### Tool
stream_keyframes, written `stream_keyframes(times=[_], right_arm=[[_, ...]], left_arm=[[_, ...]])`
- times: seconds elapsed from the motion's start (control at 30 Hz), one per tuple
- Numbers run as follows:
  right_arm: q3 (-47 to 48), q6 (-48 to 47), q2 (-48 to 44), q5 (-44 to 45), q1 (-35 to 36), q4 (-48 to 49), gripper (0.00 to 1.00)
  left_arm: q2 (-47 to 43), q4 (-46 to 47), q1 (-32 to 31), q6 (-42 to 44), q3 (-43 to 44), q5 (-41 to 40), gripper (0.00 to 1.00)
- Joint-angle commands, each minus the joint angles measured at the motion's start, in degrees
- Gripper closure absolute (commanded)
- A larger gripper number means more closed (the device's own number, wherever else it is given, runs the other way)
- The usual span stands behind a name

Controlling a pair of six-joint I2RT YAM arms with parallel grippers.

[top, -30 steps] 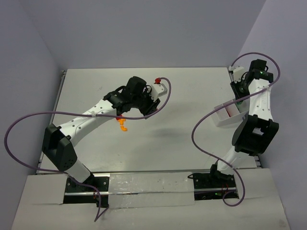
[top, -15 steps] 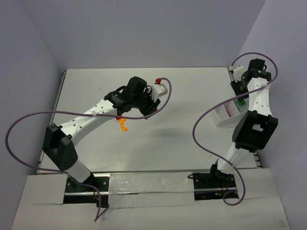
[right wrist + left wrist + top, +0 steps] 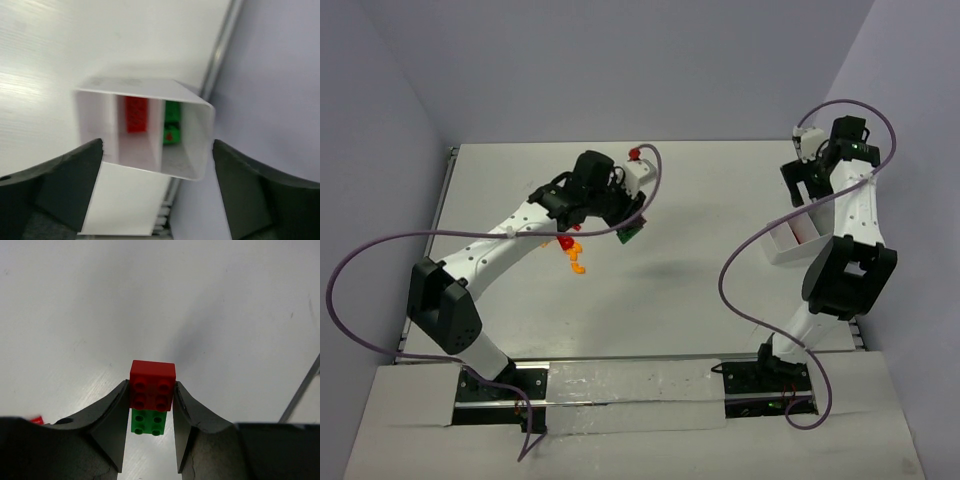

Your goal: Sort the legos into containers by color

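Observation:
My left gripper (image 3: 629, 229) (image 3: 150, 407) is shut on a red lego (image 3: 152, 385) that is stuck to a green lego (image 3: 149, 422), and holds the pair above the table. Loose red and orange legos (image 3: 572, 252) lie on the table just left of it. The white containers (image 3: 786, 244) (image 3: 145, 89) stand at the right edge, partly hidden by my right arm. One holds a red lego (image 3: 136, 114), the neighbouring one a green lego (image 3: 172, 122). My right gripper (image 3: 806, 184) (image 3: 157, 167) is open, its fingers wide on either side of the containers and apart from them.
A purple cable with a red cap (image 3: 636, 153) loops over my left arm. Another purple cable (image 3: 745, 250) hangs beside the right arm. A metal rail (image 3: 220, 47) and the grey wall run close behind the containers. The table's right edge is right there.
My right gripper has opened wide and drawn back from the containers. My left gripper has risen and turned with the red-green pair, uncovering more loose legos beneath it.

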Motion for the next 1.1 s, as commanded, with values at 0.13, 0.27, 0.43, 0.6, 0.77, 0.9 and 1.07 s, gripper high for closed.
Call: stream_keyframes(times=[0.13, 0.27, 0.43, 0.6, 0.77, 0.9, 1.07], right_arm=[[-2.84, 28.34, -14.68, -21.06, 15.70, 11.37, 0.00], [-8.15, 45.10, -16.54, -26.03, 24.30, 24.12, 0.00], [-4.21, 56.86, -11.33, -24.04, 35.44, 29.61, 0.02], [-1.27, 61.01, -7.53, -16.48, 43.18, 32.87, 0.05], [1.54, 62.40, -4.22, -13.97, 48.50, 35.05, 0.13], [4.81, 61.47, -1.77, -9.32, 51.09, 34.53, 0.20], [8.23, 60.68, 0.66, -7.09, 52.58, 34.70, 0.29]], left_arm=[[-3.51, 7.82, 14.60, -37.04, 8.46, -1.39, 1.00], [-4.12, 8.18, 19.01, -47.19, 7.85, -3.28, 1.00], [-4.52, 8.16, 19.16, -48.32, 8.22, -9.34, 1.00], [-3.58, 8.24, 19.16, -50.89, 9.24, -9.11, 1.00], [-1.72, 8.37, 18.75, -52.26, 11.65, -8.11, 1.00], [-0.59, 7.98, 17.02, -52.17, 13.09, -9.08, 1.00], [-0.11, 8.19, 15.33, -51.91, 12.78, -9.44, 1.00]])
